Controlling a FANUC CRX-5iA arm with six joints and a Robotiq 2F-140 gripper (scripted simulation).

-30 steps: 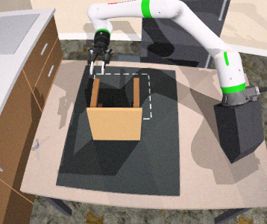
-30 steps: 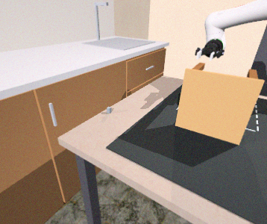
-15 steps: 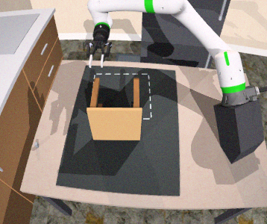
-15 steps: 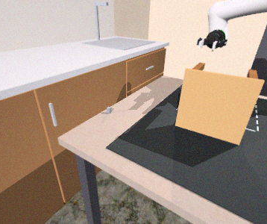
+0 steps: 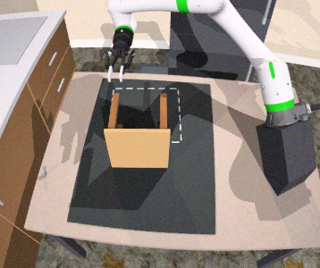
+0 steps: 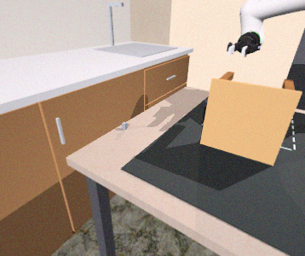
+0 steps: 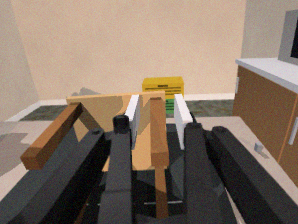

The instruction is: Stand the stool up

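Observation:
The wooden stool (image 5: 138, 145) lies on its side on the dark mat. Its square seat faces the table's front and its legs (image 5: 113, 110) point to the back, reaching into the dashed rectangle (image 5: 147, 114). The stool also shows in the exterior view (image 6: 248, 119). My gripper (image 5: 115, 73) hangs above the mat's back left edge, just behind and above the end of the left leg. In the exterior view the gripper (image 6: 238, 50) is clearly above the leg tip. In the wrist view the fingers stand partly apart, with nothing between them; the leg (image 7: 158, 130) lies beyond them.
A wooden counter with drawers (image 5: 21, 89) and a sink (image 6: 135, 48) runs along the table's left side. A small grey peg (image 5: 44, 171) stands on the table's left edge. The arm's black base (image 5: 287, 156) sits at the right. A yellow box (image 7: 162, 86) lies beyond the table.

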